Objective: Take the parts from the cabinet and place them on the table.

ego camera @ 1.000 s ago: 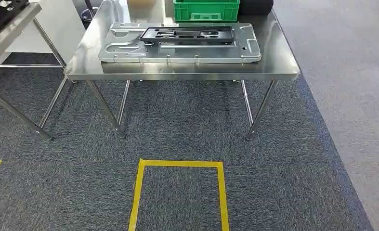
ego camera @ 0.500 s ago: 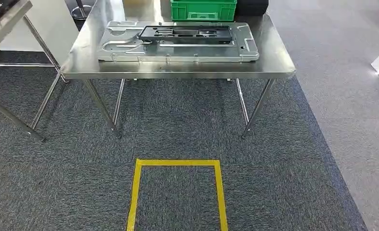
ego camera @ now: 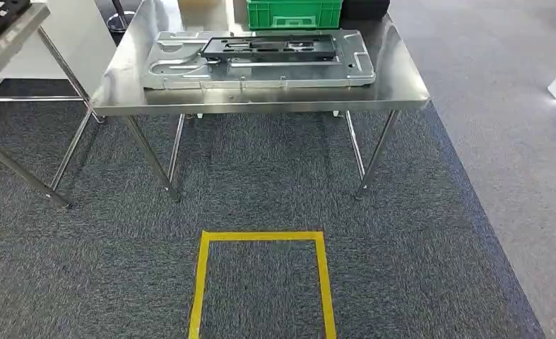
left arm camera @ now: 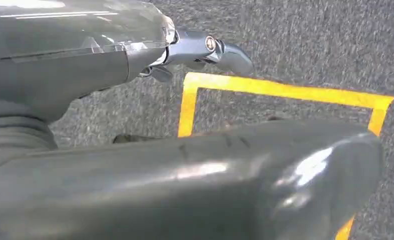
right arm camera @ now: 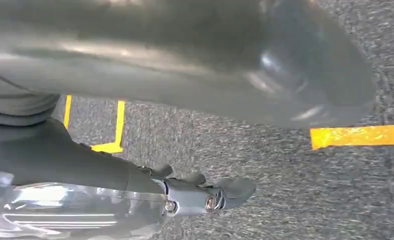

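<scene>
Since the earlier frame our whole view has shifted slightly; with parts (ego camera: 261, 58) already on the table (ego camera: 402, 88) at upper centre and both hands open, we risk clipping its legs while walking.

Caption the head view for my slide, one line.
Steel table carrying a large grey metal plate, a black part on top and a green crate behind, beyond a yellow floor square.
</scene>
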`<state>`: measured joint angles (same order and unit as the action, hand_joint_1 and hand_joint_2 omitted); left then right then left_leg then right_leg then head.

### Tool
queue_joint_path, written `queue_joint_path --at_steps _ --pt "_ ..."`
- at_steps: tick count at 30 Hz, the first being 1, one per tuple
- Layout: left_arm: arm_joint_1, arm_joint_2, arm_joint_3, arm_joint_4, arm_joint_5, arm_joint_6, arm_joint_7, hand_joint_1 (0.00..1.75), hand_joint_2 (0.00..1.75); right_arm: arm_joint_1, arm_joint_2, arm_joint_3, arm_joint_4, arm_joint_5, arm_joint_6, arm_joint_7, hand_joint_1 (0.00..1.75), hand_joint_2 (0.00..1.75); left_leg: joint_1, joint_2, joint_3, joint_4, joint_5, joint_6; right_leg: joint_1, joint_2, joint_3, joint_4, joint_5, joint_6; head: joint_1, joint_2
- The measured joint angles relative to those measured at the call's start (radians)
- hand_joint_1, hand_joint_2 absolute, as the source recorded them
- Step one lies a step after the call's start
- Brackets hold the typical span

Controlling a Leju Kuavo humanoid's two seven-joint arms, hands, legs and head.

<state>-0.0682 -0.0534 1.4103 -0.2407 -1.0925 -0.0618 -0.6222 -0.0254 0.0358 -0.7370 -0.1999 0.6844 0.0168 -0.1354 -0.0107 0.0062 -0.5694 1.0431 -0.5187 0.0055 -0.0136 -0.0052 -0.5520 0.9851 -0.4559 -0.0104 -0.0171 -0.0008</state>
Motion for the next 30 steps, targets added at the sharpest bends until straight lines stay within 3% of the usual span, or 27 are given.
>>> queue_joint_path --at_steps 3,4,5,6,8,9,10,13,14,15,16,17,18,19,20,21,23,24,25,26,28,29,30 --pt "-0.001 0.0 0.0 0.0 0.0 0.0 -0.001 0.0 0.0 -0.001 0.0 -0.005 0.0 0.003 0.0 0.0 0.0 0.0 0.014 0.0 -0.069 0.214 -0.136 -0.015 0.002 -0.001 -0.031 0.003 0.021 -0.004 -0.002 0.0" --pt "-0.001 0.0 0.0 0.0 0.0 0.001 -0.001 0.0 0.0 -0.001 0.0 -0.006 0.0 0.004 0.0 0.0 0.0 0.0 0.016 0.0 -0.076 0.259 -0.153 -0.02 0.002 -0.001 -0.045 0.007 0.028 -0.003 -0.002 0.0" --pt "-0.001 0.0 0.0 0.0 0.0 0.002 -0.002 0.0 0.0 -0.001 0.0 -0.006 0.0 0.005 -0.001 0.0 0.0 0.0 0.019 0.0 -0.057 0.248 -0.144 -0.022 0.001 -0.001 -0.057 0.011 0.035 -0.001 -0.002 0.0" --pt "-0.001 0.0 0.0 0.0 0.001 0.002 -0.002 0.0 0.0 -0.001 0.0 -0.006 0.0 0.005 -0.001 0.0 0.0 0.0 0.023 0.0 -0.012 0.187 -0.117 -0.024 0.0 0.0 -0.068 0.015 0.042 0.003 -0.002 0.0" --pt "-0.005 0.0 0.0 0.0 0.0 0.003 -0.005 0.0 0.0 -0.002 0.0 -0.008 0.0 0.005 -0.002 0.0 0.0 0.0 0.027 0.0 0.115 -0.01 -0.052 -0.024 -0.002 0.002 -0.088 0.025 0.054 0.012 -0.002 0.0" --pt "-0.011 0.0 0.0 0.0 0.0 0.003 -0.006 0.0 0.0 -0.004 0.0 -0.009 0.0 0.005 -0.005 0.0 0.0 0.0 0.028 -0.002 0.149 -0.078 -0.066 -0.022 0.0 0.001 -0.093 0.031 0.06 0.02 -0.003 0.0" --pt "-0.012 0.0 0.0 0.0 0.0 0.003 -0.01 0.0 0.0 -0.004 0.0 -0.011 0.0 0.006 -0.007 0.0 0.0 0.0 0.019 -0.007 0.138 -0.073 -0.047 -0.013 0.002 0.001 -0.093 0.031 0.066 0.028 0.001 0.0" --pt "-0.008 0.0 0.0 0.0 0.0 0.003 -0.009 0.0 0.0 -0.003 0.0 -0.016 0.0 0.006 -0.011 0.0 0.0 0.0 0.011 -0.005 0.128 -0.065 -0.03 0.01 -0.003 0.002 -0.092 0.018 0.094 0.05 0.001 0.0" --pt "-0.008 -0.001 0.0 0.0 0.0 0.003 -0.009 0.0 0.0 0.001 0.0 -0.017 0.001 0.006 -0.011 0.0 0.0 0.0 0.019 0.0 0.119 -0.076 -0.008 0.022 -0.007 0.003 -0.098 0.018 0.098 0.056 0.002 0.0" --pt "-0.011 -0.002 0.0 0.0 -0.001 0.003 -0.009 0.0 0.0 0.001 0.001 -0.018 0.002 0.006 -0.011 0.001 0.0 0.0 0.018 0.005 0.106 -0.074 0.002 0.031 -0.008 0.004 -0.107 0.038 0.052 0.059 0.002 0.0" --pt "-0.012 -0.002 0.0 0.0 0.0 0.003 -0.01 0.0 0.0 0.0 0.001 -0.019 0.002 0.008 -0.011 0.001 0.0 0.0 0.018 0.005 0.089 -0.074 0.014 0.039 -0.009 0.004 -0.125 0.096 -0.026 0.06 0.005 0.0" --pt "-0.01 -0.002 0.0 0.0 -0.001 0.003 -0.01 0.0 0.0 0.0 0.001 -0.021 0.002 0.009 -0.012 0.0 0.0 0.0 0.016 0.006 0.073 -0.074 0.025 0.04 -0.009 0.004 -0.143 0.173 -0.093 0.064 0.005 0.0" --pt "-0.009 -0.002 0.0 0.0 0.0 0.004 -0.01 0.0 0.0 -0.001 0.0 -0.021 0.002 0.009 -0.012 0.0 0.0 0.0 0.014 0.006 0.06 -0.073 0.036 0.041 -0.009 0.004 -0.157 0.248 -0.139 0.067 0.005 0.0" --pt "-0.008 -0.002 0.0 0.0 0.0 0.004 -0.01 0.0 0.0 -0.001 0.0 -0.021 0.002 0.009 -0.012 0.0 0.0 0.0 0.012 0.007 0.047 -0.071 0.046 0.04 -0.009 0.004 -0.164 0.307 -0.158 0.069 0.004 0.0" --pt "-0.008 -0.002 0.0 0.0 0.0 0.004 -0.01 0.0 0.0 -0.001 0.0 -0.021 0.002 0.01 -0.012 0.0 0.0 0.0 0.01 0.007 0.029 -0.066 0.057 0.04 -0.009 0.004 -0.154 0.333 -0.145 0.068 0.004 0.0" --pt "-0.009 -0.002 0.0 0.0 -0.001 0.004 -0.009 0.0 0.0 -0.001 0.0 -0.021 0.002 0.011 -0.013 0.0 0.0 0.0 0.009 0.007 0.012 -0.061 0.065 0.038 -0.008 0.004 -0.124 0.315 -0.113 0.066 0.004 0.0" --pt "-0.009 -0.003 0.0 0.0 -0.003 0.004 -0.009 0.0 0.0 -0.003 0.0 -0.022 0.002 0.017 -0.013 0.001 0.0 0.0 0.007 0.007 -0.017 -0.049 0.078 0.035 -0.006 0.004 -0.005 0.168 -0.053 0.054 0.004 0.0" --pt "-0.01 -0.006 0.0 0.0 -0.006 0.004 -0.008 0.0 0.0 -0.007 -0.001 -0.023 0.001 0.018 -0.014 0.001 0.0 0.0 0.007 0.007 -0.024 -0.043 0.084 0.033 0.0 0.005 0.07 0.069 -0.061 0.042 0.004 0.0" --pt "-0.009 -0.011 0.0 0.0 -0.007 0.004 -0.008 0.0 0.0 -0.01 -0.005 -0.023 -0.002 0.02 -0.014 0.001 0.0 0.0 0.0 0.006 -0.031 -0.037 0.088 0.026 0.008 0.003 0.12 -0.016 -0.09 0.033 0.004 0.0" --pt "-0.01 -0.011 0.0 0.0 -0.007 0.005 -0.008 0.0 0.0 -0.013 -0.005 -0.024 -0.002 0.02 -0.014 0.0 0.0 0.0 0.004 0.009 -0.032 -0.039 0.097 0.019 0.008 0.002 0.124 -0.027 -0.093 0.033 0.002 0.0" --pt "-0.011 -0.011 0.0 0.0 -0.007 0.005 -0.006 0.0 0.0 -0.013 -0.005 -0.026 -0.002 0.02 -0.014 0.0 0.0 0.0 0.009 0.009 -0.036 -0.045 0.115 0.007 0.014 0.003 0.111 -0.025 -0.081 0.021 0.005 0.0" --pt "-0.009 -0.011 0.0 0.0 -0.007 0.005 -0.006 0.0 0.0 -0.011 -0.005 -0.029 -0.002 0.021 -0.014 0.001 0.0 0.0 0.004 0.008 -0.039 -0.045 0.122 -0.002 0.004 0.001 0.101 -0.039 -0.064 0.011 0.006 0.0" --pt "-0.009 -0.01 0.0 0.0 -0.007 0.005 -0.006 0.0 0.0 -0.015 -0.005 -0.032 -0.002 0.021 -0.013 0.001 0.0 0.0 0.009 0.002 -0.049 -0.031 0.089 -0.007 0.002 -0.008 0.094 -0.04 -0.051 0.004 0.006 0.0"
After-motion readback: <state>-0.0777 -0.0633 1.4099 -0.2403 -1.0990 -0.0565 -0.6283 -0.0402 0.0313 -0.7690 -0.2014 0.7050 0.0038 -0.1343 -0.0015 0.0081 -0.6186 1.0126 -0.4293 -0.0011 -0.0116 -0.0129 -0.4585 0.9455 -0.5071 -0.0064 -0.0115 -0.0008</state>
